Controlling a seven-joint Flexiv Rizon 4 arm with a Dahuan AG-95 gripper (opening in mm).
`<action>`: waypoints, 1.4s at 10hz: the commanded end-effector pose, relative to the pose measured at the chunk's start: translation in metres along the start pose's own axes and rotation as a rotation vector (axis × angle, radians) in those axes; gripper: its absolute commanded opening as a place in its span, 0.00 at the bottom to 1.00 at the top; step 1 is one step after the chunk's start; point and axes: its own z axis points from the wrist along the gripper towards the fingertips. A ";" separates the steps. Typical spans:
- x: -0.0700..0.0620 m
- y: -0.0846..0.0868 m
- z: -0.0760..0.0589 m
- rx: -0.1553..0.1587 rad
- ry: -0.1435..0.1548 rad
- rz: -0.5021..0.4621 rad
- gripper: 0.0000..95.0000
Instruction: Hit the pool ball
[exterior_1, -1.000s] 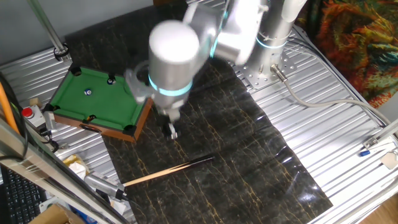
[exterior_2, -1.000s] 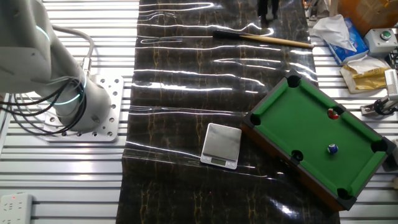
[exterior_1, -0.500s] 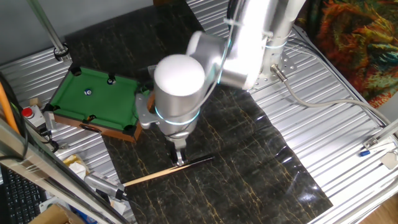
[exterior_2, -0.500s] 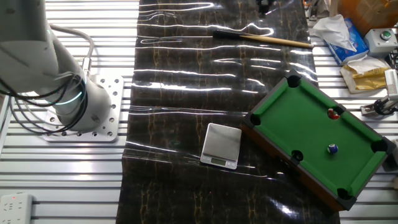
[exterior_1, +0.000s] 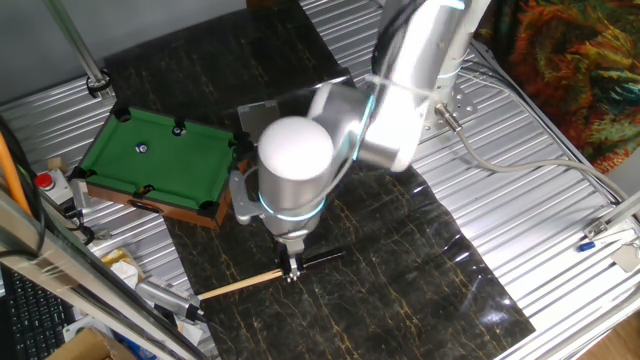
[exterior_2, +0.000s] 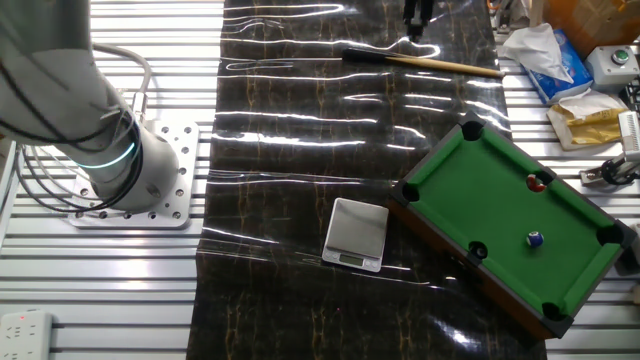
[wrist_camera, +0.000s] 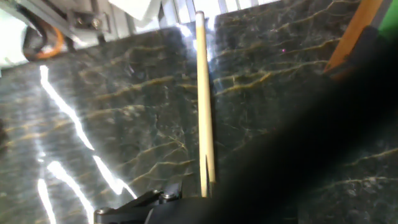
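The tool (exterior_1: 292, 272) sits low over the cue (exterior_1: 262, 278) on the dark mat (exterior_1: 400, 260); it holds nothing, but whether it is open or closed cannot be told

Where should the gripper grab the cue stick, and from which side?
Grip the cue from straight above, near where the pale shaft meets the dark butt, fingers straddling its width. It lies flat on the dark mat, thin and long, so a top-down pinch across it is likely the only clean hold. The gripper hangs right above that spot.

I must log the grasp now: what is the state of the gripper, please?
Gripper: low over the cue stick; its fingers are not holding it; whether they are open or closed cannot be told.
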 end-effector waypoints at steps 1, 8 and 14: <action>0.002 -0.002 0.004 0.000 0.000 -0.004 0.40; 0.008 -0.006 0.034 -0.002 -0.003 0.005 0.40; 0.012 -0.010 0.045 0.006 -0.010 0.034 0.00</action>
